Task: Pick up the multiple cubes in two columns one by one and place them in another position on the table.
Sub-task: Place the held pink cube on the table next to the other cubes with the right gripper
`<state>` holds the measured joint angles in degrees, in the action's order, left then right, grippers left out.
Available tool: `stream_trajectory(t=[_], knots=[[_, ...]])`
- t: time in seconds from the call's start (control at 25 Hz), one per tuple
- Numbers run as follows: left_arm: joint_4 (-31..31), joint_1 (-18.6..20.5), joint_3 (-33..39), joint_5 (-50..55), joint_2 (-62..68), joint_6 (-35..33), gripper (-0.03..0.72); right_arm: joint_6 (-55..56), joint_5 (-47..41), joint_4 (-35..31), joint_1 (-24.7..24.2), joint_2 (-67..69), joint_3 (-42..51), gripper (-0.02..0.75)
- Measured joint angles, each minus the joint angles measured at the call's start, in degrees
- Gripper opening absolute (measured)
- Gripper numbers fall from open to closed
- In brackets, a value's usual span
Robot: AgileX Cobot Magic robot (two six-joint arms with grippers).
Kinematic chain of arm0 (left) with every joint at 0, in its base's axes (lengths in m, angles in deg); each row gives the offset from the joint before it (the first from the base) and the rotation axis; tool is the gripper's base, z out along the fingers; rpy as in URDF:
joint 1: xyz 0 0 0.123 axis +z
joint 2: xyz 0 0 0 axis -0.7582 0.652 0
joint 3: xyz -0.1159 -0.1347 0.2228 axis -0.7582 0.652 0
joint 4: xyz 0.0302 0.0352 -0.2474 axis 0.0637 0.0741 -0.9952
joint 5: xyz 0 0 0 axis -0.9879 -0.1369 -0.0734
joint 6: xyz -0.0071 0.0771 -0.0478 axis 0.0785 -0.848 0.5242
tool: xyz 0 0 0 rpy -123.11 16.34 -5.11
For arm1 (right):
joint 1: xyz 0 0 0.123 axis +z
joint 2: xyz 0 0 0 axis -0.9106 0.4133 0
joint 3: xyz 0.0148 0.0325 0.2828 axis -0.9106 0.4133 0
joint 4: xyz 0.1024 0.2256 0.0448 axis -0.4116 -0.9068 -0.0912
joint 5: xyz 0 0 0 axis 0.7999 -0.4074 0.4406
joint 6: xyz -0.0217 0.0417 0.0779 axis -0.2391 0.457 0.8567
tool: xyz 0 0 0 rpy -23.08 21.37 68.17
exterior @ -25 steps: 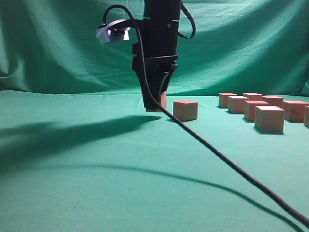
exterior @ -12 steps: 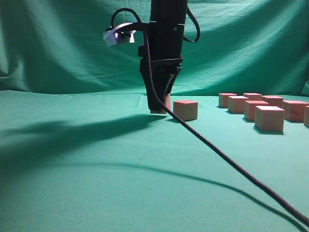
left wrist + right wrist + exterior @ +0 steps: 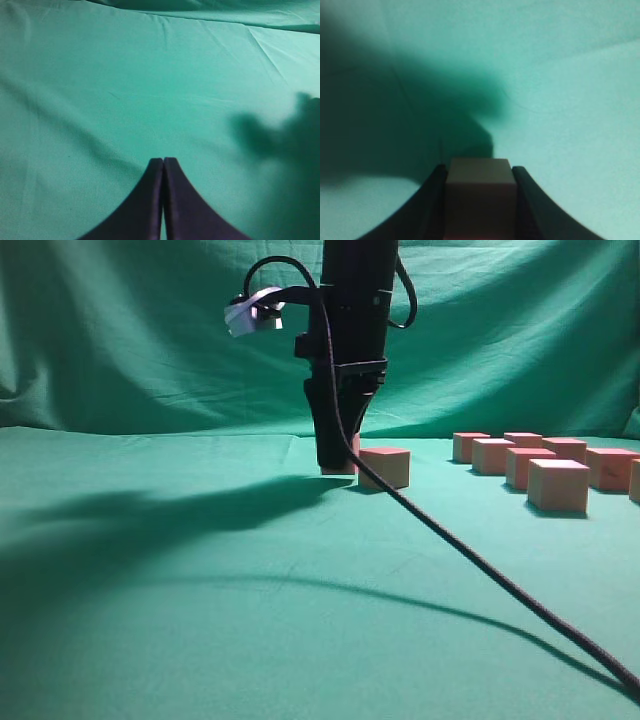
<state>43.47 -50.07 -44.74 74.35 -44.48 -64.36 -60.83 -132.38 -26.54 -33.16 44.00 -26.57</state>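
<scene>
My right gripper point(image 3: 338, 466) hangs straight down at mid table, shut on one reddish-tan cube point(image 3: 480, 192), which fills the gap between the two dark fingers point(image 3: 432, 202). In the exterior view only a pink sliver of that cube point(image 3: 349, 454) shows, down at the green cloth of the table point(image 3: 200, 620). It sits just left of a lone cube point(image 3: 385, 467). Several more cubes point(image 3: 558, 485) stand in two columns at the far right. My left gripper point(image 3: 163, 161) is shut and empty over bare cloth. It does not show in the exterior view.
A black cable point(image 3: 480, 585) runs from the right arm down across the table to the lower right corner. The arm's broad shadow point(image 3: 150, 515) lies on the cloth to the left. A green backdrop point(image 3: 120, 330) hangs behind.
The right arm has shifted to the right with the cube in its grip, bringing it closer to the lone cube. The other cubes have not moved.
</scene>
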Motion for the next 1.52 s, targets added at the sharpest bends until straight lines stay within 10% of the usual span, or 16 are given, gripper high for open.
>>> stream_trajectory(t=[0.84, 1.12, 1.52], knots=[[0.0, 0.0, 0.0, 0.0, 0.0, 0.0, 0.0, -0.8, 0.6, -2.2, 0.0, 1.1, -0.1, 0.269], [0.0, 0.0, 0.0, 0.0, 0.0, 0.0, 0.0, 5.8, -0.2, -2.2, 0.0, 1.7, -4.4, 0.638], [0.0, 0.0, 0.0, 0.0, 0.0, 0.0, 0.0, 19.3, -5.5, 1.6, 0.0, -7.5, -9.9, 0.582]])
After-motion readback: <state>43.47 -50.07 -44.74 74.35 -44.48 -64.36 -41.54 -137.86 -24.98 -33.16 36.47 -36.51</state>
